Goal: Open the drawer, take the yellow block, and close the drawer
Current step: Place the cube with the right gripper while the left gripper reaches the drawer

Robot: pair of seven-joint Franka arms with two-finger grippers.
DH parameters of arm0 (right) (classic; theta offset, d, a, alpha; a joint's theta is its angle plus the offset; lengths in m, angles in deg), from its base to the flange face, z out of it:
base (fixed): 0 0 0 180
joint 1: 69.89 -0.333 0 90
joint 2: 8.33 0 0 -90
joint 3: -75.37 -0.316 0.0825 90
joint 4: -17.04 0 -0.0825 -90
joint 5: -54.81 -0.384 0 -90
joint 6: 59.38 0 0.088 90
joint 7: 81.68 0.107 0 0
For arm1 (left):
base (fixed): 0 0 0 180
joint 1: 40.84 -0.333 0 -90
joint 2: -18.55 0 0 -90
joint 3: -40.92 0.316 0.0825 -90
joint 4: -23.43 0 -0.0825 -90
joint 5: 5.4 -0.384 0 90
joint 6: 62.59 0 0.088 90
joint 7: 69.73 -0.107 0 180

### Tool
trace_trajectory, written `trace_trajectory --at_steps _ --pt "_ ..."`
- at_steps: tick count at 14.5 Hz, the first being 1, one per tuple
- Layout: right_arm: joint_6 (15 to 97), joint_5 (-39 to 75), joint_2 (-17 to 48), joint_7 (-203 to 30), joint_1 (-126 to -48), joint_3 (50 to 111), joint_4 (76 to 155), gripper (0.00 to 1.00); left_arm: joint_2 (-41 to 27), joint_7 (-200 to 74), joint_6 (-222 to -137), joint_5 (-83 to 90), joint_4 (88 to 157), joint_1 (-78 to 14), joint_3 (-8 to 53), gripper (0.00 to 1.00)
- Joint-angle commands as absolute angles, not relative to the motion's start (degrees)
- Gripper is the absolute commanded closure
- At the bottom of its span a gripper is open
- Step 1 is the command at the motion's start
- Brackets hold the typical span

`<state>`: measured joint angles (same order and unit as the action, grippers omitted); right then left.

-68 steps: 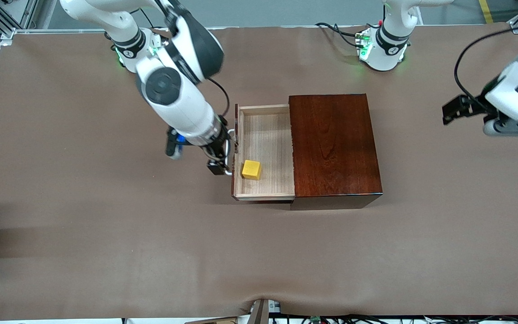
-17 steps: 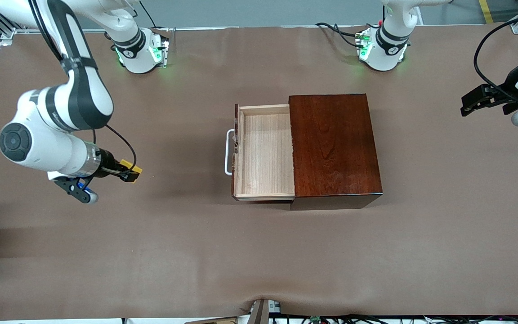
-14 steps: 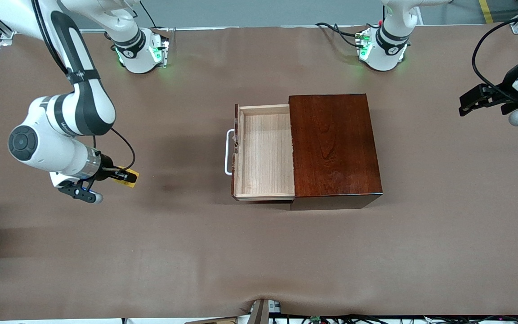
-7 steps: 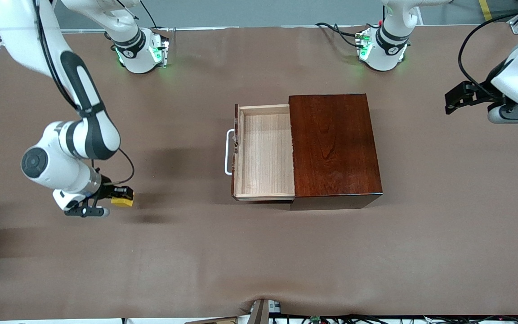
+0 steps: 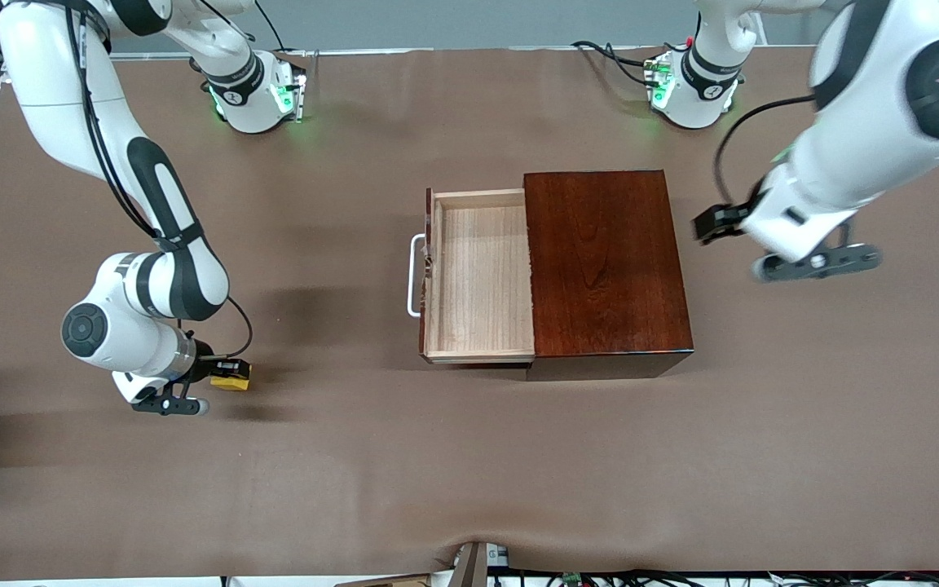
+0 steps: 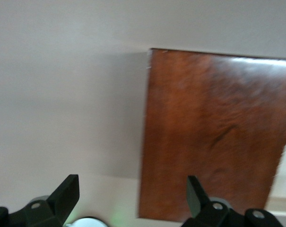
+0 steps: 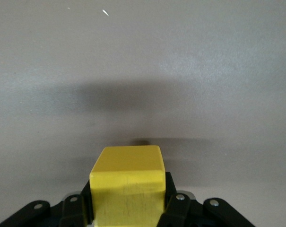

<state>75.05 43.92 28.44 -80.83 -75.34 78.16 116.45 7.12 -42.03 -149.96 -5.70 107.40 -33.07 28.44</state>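
Note:
The drawer (image 5: 482, 277) stands pulled out of the mahogany box (image 5: 604, 261), its pale wood inside empty and its white handle (image 5: 414, 275) toward the right arm's end. My right gripper (image 5: 225, 375) is shut on the yellow block (image 5: 231, 378) and holds it low over the bare table, well away from the drawer toward the right arm's end. In the right wrist view the block (image 7: 128, 182) sits between the black fingers (image 7: 175, 201) of that gripper (image 7: 128, 203). My left gripper (image 5: 718, 222) is open and empty, beside the box's closed end. The left wrist view shows the gripper (image 6: 133, 184) over the box top's edge (image 6: 213, 132).
The brown table cover (image 5: 469, 456) spreads all round the box. The two arm bases (image 5: 253, 90) (image 5: 694, 86) stand along the table's edge farthest from the front camera. A small white speck (image 7: 105, 12) lies on the cover ahead of the block.
My right gripper carried the yellow block from the drawer toward the right arm's end, then nearer the front camera and lower. My left arm swung in from the table's end to the box.

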Motion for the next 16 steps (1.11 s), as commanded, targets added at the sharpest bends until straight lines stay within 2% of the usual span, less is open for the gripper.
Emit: trace_trajectory --at_steps 1,4,6,7,9,10,12,16 --pt "74.21 45.22 29.46 -78.26 -74.81 77.47 114.95 0.96 0.81 -31.28 -153.44 0.12 101.31 -30.04 28.61 0.0" --pt "74.65 45.31 30.78 -77.99 -74.9 77.47 114.86 0.84 -4.29 -13.53 -164.86 0.84 100.95 -25.38 28.61 0.0" --pt "75.09 45.31 31.04 -76.42 -74.9 77.47 114.86 0.78 -6.67 -5.34 -169.36 0.84 100.95 -21.61 28.78 0.0" --pt "75.18 45.31 31.04 -76.06 -74.9 77.47 114.86 0.66 -7.29 -1.21 -170.42 0.84 100.86 -20.81 28.7 0.0" --pt "75.09 45.14 31.04 -76.06 -74.9 77.47 114.34 0.04 -7.99 8.1 -172.01 0.84 100.6 -17.39 28.78 0.0" --pt "74.65 45.14 30.52 -76.06 -74.55 77.39 113.38 0.0 -8.69 14.67 -172.1 0.84 100.25 -16.24 28.79 0.0" --pt "73.51 45.14 28.86 -76.06 -74.37 77.39 112.93 0.0 -10.8 24.89 -173.85 0.84 98.93 -12.91 28.87 0.0" --pt "62.2 45.4 18.15 -76.15 -74.37 78.69 112.84 0.0 -16.24 42.74 -184.56 0.49 96.65 -6.75 29.75 0.0"
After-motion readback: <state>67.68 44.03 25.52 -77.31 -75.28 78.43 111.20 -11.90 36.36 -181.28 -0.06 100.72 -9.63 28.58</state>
